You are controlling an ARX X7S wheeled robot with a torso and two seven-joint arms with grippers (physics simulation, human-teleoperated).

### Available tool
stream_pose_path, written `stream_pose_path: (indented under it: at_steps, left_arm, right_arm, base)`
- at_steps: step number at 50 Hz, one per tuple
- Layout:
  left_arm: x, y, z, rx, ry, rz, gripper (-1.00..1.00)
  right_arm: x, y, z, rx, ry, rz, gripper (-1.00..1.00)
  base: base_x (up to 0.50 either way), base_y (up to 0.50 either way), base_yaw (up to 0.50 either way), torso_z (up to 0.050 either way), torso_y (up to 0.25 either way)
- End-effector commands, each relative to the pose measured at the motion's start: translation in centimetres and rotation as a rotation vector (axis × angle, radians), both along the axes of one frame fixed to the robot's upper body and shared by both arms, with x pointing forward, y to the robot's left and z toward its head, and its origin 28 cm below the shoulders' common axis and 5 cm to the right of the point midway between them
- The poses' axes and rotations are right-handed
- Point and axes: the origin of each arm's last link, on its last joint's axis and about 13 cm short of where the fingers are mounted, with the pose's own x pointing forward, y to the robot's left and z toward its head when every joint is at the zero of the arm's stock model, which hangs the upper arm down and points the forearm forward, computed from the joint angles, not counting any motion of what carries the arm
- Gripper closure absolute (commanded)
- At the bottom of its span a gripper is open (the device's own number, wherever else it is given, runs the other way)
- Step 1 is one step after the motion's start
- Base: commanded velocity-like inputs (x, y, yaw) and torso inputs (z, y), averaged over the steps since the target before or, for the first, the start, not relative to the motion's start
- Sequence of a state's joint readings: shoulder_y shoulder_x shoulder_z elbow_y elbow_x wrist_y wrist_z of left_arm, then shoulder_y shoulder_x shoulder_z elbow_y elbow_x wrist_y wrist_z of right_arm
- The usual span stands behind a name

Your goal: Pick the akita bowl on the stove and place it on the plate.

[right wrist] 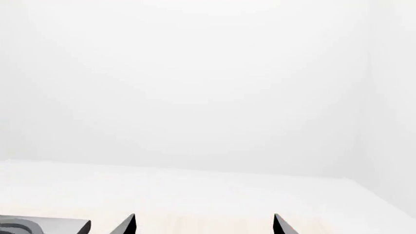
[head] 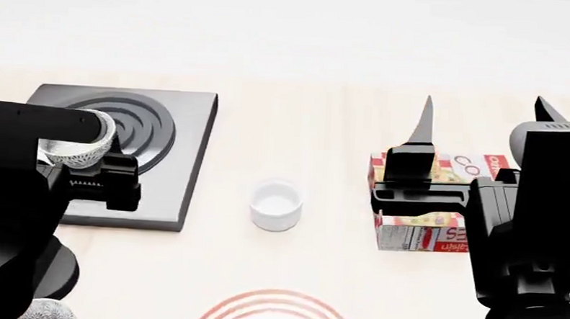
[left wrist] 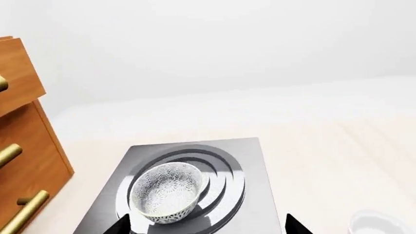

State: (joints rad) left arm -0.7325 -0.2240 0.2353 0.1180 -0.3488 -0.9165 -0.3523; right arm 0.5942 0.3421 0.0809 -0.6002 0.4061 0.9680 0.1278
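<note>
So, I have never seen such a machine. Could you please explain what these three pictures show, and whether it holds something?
It is a simulated robot with two black arms, each ending in jaws. The head view looks down from the robot's head; the other two come from cameras near each gripper.

On the pale table lies a grey stove with a speckled akita bowl on its burner rings. The left gripper hovers near that bowl, jaws spread wide on either side of it, not touching. The right gripper is open too, over a printed box. In between stand a white cup and, at the near edge, a red-ringed plate. Nothing is held.
</note>
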Motion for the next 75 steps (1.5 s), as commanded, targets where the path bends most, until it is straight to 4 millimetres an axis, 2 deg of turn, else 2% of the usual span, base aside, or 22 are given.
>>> stream_pose_path:
  at_steps: [1, 26, 40, 46, 59, 75]
  left_arm:
    - [0.1, 0.0, 0.0, -0.003, -0.001, 0.001, -1.00]
    - [0.0, 0.1, 0.0, 0.004, -0.004, 0.000, -1.00]
    - [-0.1, 0.3, 0.6, 0.015, -0.011, -0.005, -1.00]
    - [0.6, 0.5, 2.8, 0.058, -0.022, -0.023, -1.00]
    - [2.6, 2.8, 7.6, 0.131, -0.076, -0.015, -1.00]
    - [5.2, 3.2, 11.4, 0.096, -0.095, 0.055, -1.00]
  right_arm:
    - [0.1, 0.0, -0.1, 0.000, 0.001, 0.000, -1.00]
    - [-0.1, 0.0, 0.0, -0.003, -0.001, 0.003, -1.00]
    - [-0.1, 0.1, 0.0, -0.013, -0.003, 0.010, -1.00]
    - [-0.1, 0.1, 0.0, -0.016, -0.002, 0.010, -1.00]
    - [-0.1, 0.1, 0.1, -0.017, -0.006, 0.009, -1.00]
    - [-0.1, 0.1, 0.1, -0.007, -0.008, 0.010, -1.00]
  base:
    - [0.24, 0.00, 0.00, 0.000, 0.000]
    - [0.24, 0.00, 0.00, 0.000, 0.000]
    - [0.16, 0.00, 0.00, 0.000, 0.000]
    - [0.00, 0.00, 0.00, 0.000, 0.000]
    - [0.00, 0.00, 0.00, 0.000, 0.000]
    - [0.00, 0.00, 0.00, 0.000, 0.000]
